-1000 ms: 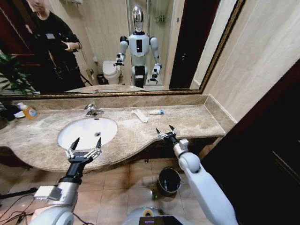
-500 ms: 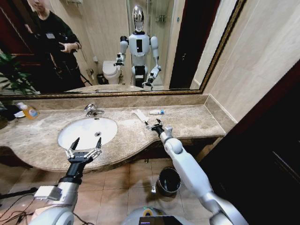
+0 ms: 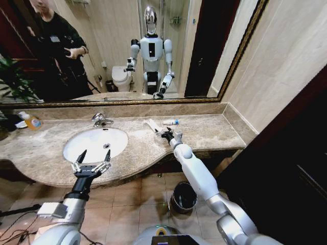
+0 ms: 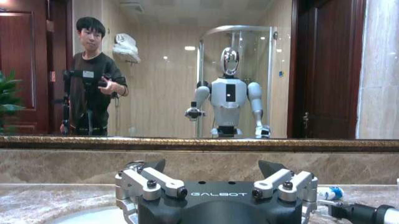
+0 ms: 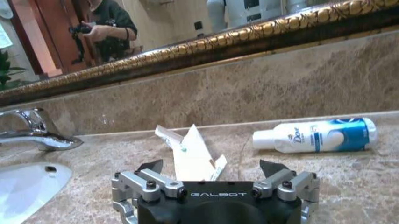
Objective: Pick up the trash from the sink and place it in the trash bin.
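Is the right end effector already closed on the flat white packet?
No: in the right wrist view the right end effector is open, with the flat white packet lying loose on the counter between its fingertips.

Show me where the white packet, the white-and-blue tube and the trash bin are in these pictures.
white packet [image 5: 194,156], right wrist view, on its flat middle.
white-and-blue tube [image 5: 315,135], right wrist view, on its body.
trash bin [image 3: 175,203], head view, on its shiny rim.

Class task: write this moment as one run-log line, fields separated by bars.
right gripper: open, at packet on counter | left gripper: open, at sink front rim | tube: lying beside packet | bin: on floor
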### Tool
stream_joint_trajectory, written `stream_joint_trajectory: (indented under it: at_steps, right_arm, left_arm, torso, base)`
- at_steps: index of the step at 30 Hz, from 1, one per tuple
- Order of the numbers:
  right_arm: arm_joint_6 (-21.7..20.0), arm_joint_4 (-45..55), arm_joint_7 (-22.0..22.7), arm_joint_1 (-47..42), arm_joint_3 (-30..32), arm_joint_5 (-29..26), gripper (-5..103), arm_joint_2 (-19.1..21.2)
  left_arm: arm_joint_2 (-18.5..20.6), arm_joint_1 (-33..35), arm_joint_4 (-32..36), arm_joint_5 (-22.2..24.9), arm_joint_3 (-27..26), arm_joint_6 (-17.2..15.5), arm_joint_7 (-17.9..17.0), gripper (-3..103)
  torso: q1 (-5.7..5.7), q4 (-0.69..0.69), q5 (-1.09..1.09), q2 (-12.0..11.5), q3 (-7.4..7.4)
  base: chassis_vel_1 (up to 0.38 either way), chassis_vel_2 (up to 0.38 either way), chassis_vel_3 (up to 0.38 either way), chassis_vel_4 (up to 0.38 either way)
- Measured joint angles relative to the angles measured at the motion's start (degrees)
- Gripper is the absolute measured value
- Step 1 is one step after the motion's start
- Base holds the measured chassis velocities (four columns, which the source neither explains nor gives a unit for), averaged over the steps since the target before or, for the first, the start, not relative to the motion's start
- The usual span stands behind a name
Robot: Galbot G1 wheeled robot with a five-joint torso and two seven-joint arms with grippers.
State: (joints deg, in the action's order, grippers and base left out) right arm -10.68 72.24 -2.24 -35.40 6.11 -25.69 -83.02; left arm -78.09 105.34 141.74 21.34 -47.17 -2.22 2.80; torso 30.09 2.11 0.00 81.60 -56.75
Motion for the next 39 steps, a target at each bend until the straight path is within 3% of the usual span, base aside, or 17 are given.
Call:
stream_joint_trajectory:
  at_steps: [3, 5, 7, 8, 9, 11, 13, 15, 17, 23, 25, 26, 28, 30, 33, 39]
  right_arm:
    - [0.05, -0.38, -0.24, 0.05, 0.05, 0.09, 101, -0.14]
    - [0.26, -1.13, -0.41, 0.39, 0.14, 0.24, 94, -0.49]
    - [0.32, -1.30, -0.50, 0.48, 0.14, 0.33, 94, -0.55]
    - [0.39, -1.49, -0.65, 0.56, 0.15, 0.51, 83, -0.58]
    - [0.43, -1.63, -0.77, 0.57, 0.15, 0.66, 83, -0.59]
    - [0.53, -1.81, -0.83, 0.58, 0.14, 0.84, 73, -0.63]
    - [0.61, -1.92, -0.86, 0.57, 0.15, 0.94, 73, -0.70]
    - [0.87, -2.25, -0.95, 0.54, 0.14, 1.30, 56, -0.78]
    - [0.93, -2.30, -1.00, 0.53, 0.14, 1.38, 56, -0.79]
    - [1.27, -2.35, -0.95, 0.52, 0.26, 1.68, 28, -0.95]
    - [1.27, -2.30, -0.93, 0.49, 0.31, 1.68, 28, -0.95]
    - [1.28, -2.08, -0.88, 0.36, 0.39, 1.68, 18, -0.89]
    - [1.29, -1.96, -0.86, 0.29, 0.40, 1.68, 18, -0.81]
    - [1.32, -1.48, -0.85, 0.00, 0.49, 1.72, 7, -0.37]
    - [1.34, -0.86, -0.78, -0.25, 0.59, 1.74, 1, -0.01]
    - [1.15, 3.72, 0.19, -1.67, 0.77, 1.36, 0, 1.85]
  left_arm:
    - [0.00, 0.00, 0.00, 0.00, 0.00, 0.00, 0.00, 100]
    - [0.00, 0.00, 0.00, 0.00, 0.00, 0.00, 0.00, 100]
    - [0.00, 0.00, 0.00, 0.00, 0.00, 0.00, 0.00, 100]
    - [0.00, 0.00, 0.01, 0.00, 0.00, 0.00, 0.00, 100]
    - [0.00, 0.00, 0.00, 0.00, 0.00, 0.00, 0.00, 100]
    - [0.00, 0.00, 0.00, 0.00, 0.00, 0.00, 0.00, 100]
    - [0.00, 0.00, 0.00, 0.00, 0.00, 0.00, 0.00, 100]
    - [0.00, 0.00, 0.00, 0.00, 0.00, 0.00, 0.00, 100]
    - [0.00, 0.00, 0.00, 0.00, 0.00, 0.00, 0.00, 100]
    - [0.00, 0.00, 0.00, 0.00, 0.00, 0.00, 0.00, 100]
    - [0.00, 0.00, 0.00, 0.00, 0.00, 0.00, 0.00, 100]
    - [0.00, 0.00, 0.00, 0.00, 0.00, 0.00, 0.00, 100]
    - [0.00, 0.00, 0.00, 0.00, 0.00, 0.00, 0.00, 100]
    - [-0.01, 0.00, 0.00, 0.00, 0.00, 0.00, 0.00, 100]
    - [0.00, 0.00, 0.00, 0.00, 0.00, 0.00, 0.00, 100]
    - [0.00, 0.00, 0.00, 0.00, 0.00, 0.00, 0.00, 100]
  torso:
    - [0.00, 0.00, 0.00, 0.00, 0.00]
    - [-0.01, 0.00, 0.00, 0.00, 0.00]
    - [-0.01, 0.00, 0.00, 0.00, 0.00]
    - [-0.01, 0.00, 0.00, 0.00, 0.00]
    - [-0.01, 0.00, 0.00, 0.00, 0.00]
    - [-0.01, 0.00, 0.00, 0.00, 0.00]
    - [-0.01, 0.00, 0.00, 0.00, 0.00]
    - [-0.01, 0.00, 0.00, 0.00, 0.00]
    - [-0.01, 0.00, 0.00, 0.00, 0.00]
    - [-0.01, 0.00, 0.00, 0.00, 0.00]
    - [-0.01, 0.00, 0.00, 0.00, 0.00]
    - [-0.01, 0.00, 0.00, 0.00, 0.00]
    - [-0.01, 0.00, 0.01, 0.00, 0.00]
    - [-0.01, 0.00, 0.01, 0.00, 0.00]
    - [-0.01, 0.00, 0.01, 0.00, 0.00]
    - [-0.01, 0.01, 0.00, 0.00, 0.00]
  base:
    - [0.000, 0.000, 0.000, 0.000]
    - [0.000, 0.000, 0.000, 0.000]
    - [0.000, 0.000, 0.000, 0.000]
    - [0.000, 0.000, 0.000, 0.000]
    - [0.000, 0.000, 0.000, 0.000]
    - [0.000, 0.000, 0.000, 0.000]
    - [0.000, 0.000, 0.000, 0.000]
    - [0.000, 0.000, 0.000, 0.000]
    - [0.000, 0.000, 0.000, 0.000]
    - [0.000, 0.000, 0.000, 0.000]
    - [0.000, 0.000, 0.000, 0.000]
    - [0.000, 0.000, 0.000, 0.000]
    - [0.000, 0.000, 0.000, 0.000]
    - [0.000, 0.000, 0.000, 0.000]
    - [0.000, 0.000, 0.000, 0.000]
    - [0.000, 0.000, 0.000, 0.000]
